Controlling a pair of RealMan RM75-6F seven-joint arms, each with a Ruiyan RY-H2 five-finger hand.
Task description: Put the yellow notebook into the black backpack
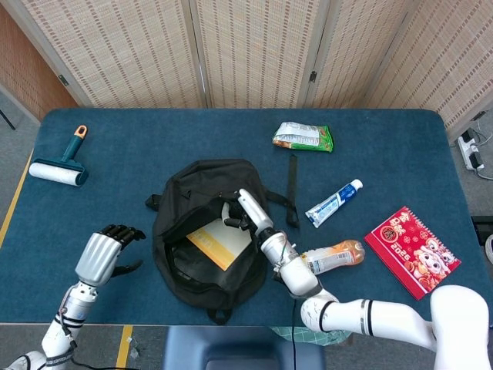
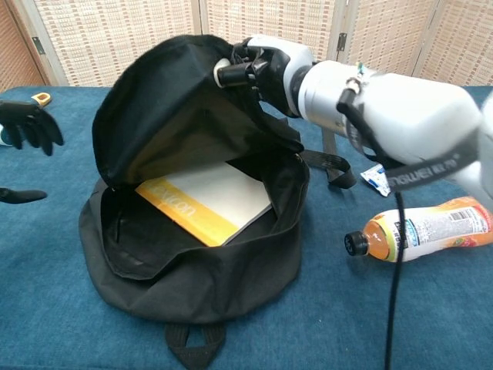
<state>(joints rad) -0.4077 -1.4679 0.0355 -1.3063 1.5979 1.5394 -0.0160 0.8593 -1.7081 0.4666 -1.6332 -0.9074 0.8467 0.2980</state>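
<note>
The black backpack (image 1: 202,183) lies in the middle of the table with its mouth open toward me. Inside it rests the yellow notebook (image 1: 219,242), tilted, its yellow cover and white pages showing in the chest view (image 2: 202,202). My right hand (image 1: 242,211) grips the backpack's upper flap (image 2: 173,108) and holds it up; the fingers (image 2: 258,63) curl around the flap's edge. My left hand (image 1: 103,251) hovers over the table to the left of the backpack, fingers spread and empty; only its dark fingertips (image 2: 29,127) show in the chest view.
A lint roller (image 1: 60,168) lies far left. A green snack bag (image 1: 303,137), a black strap (image 1: 293,189), a toothpaste tube (image 1: 333,203), an orange drink bottle (image 1: 335,257) and a red booklet (image 1: 412,250) lie to the right of the backpack.
</note>
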